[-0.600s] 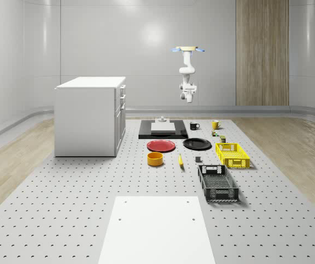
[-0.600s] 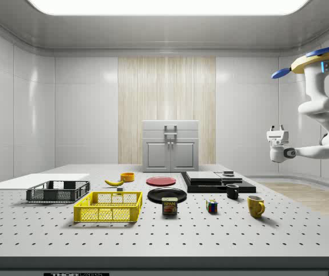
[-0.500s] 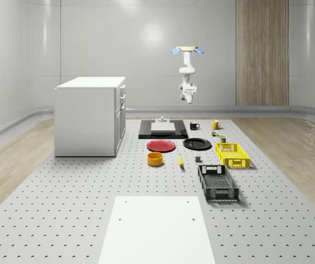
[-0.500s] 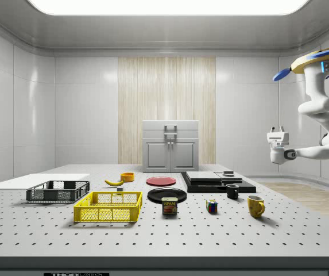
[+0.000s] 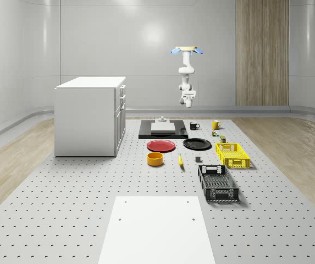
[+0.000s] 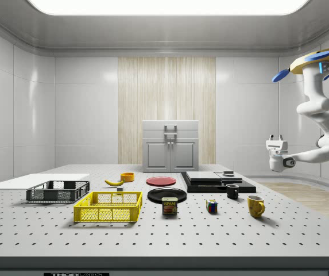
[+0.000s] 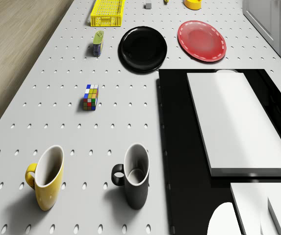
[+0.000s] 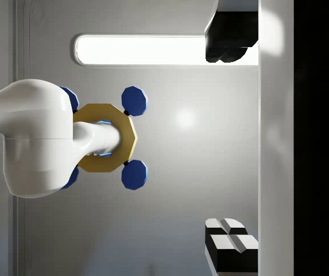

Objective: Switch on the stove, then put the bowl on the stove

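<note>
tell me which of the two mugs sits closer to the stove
The black mug, which stands right beside the black stove. The yellow mug stands on the black mug's far side, farther from the stove.

Whole-scene cam looks down table (image 5: 64, 203) lengthwise, side cam crosswise; both share stove (image 5: 162, 131), drone (image 6: 319, 60).

The gripper (image 6: 275, 140) hangs in open air past the stove (image 6: 215, 181). The black mug (image 6: 232, 191) and yellow mug (image 6: 255, 206) stand beside the stove.
</note>
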Available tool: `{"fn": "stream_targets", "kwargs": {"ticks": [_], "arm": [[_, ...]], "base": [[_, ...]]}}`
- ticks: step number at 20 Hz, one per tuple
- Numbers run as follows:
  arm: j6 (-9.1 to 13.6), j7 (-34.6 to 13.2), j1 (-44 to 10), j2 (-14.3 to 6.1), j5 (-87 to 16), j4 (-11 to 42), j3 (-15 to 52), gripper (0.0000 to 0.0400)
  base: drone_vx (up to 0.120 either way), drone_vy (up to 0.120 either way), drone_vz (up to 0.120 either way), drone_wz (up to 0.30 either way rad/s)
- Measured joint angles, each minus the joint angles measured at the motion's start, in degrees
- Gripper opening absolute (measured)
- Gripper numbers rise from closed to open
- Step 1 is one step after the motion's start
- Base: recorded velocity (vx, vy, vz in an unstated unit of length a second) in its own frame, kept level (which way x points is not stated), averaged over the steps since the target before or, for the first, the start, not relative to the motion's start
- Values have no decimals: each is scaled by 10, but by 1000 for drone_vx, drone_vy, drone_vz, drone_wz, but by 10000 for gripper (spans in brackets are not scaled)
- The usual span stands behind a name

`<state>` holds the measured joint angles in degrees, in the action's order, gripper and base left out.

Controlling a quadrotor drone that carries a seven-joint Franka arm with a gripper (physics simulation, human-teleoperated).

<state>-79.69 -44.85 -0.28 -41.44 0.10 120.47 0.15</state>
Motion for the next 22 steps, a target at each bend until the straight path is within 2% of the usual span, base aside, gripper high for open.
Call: {"fn": "stream_targets", "kwargs": {"ticks": [8,20,22], "arm": [[16,0,-1,11,0,-31,1,400],[14,1,-2,10,0,-34,1,400],[14,1,-2,10,0,-33,1,400]], "base": [[120,-120,0,0],[120,-120,0,0],[40,-120,0,0]]}}
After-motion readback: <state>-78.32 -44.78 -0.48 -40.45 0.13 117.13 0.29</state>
